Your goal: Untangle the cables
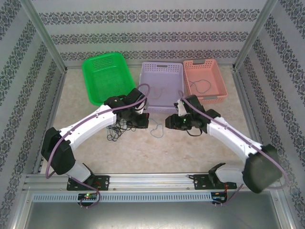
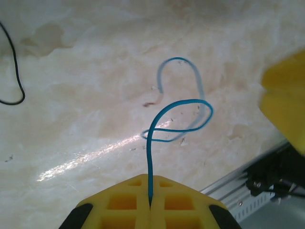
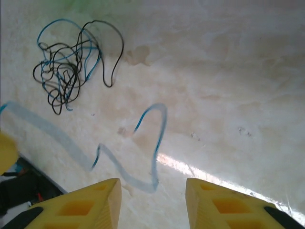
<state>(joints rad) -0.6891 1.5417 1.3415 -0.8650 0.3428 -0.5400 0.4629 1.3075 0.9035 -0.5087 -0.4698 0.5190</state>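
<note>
- Pinching one end of a blue cable, the left claw has its yellow fingers pressed flat together, and the strand comes straight out of the seam between them.
- From that grip the blue cable rises, curls into a loop and trails onto the pale table, where its far part looks faint and blurred.
- From above, the left claw sits low over the middle of the table, and the blue cable lies as a small squiggle between the two claws.
- The right claw is open at a middling width, with its two yellow fingers well apart and nothing clamped between them.
- A blurred stretch of the blue cable winds down to the gap between those fingers; I cannot tell whether it touches them.
- From above, the right claw faces the left one across the squiggle.
- A tangle of cables, black and blue strands knotted together, rests on the table apart from the blue cable.
- From above, that tangle lies just beside the left arm.
- A green basket, a lilac basket and a pink basket stand in a row at the far side.
- A thin dark cable lies inside the pink basket.
</note>
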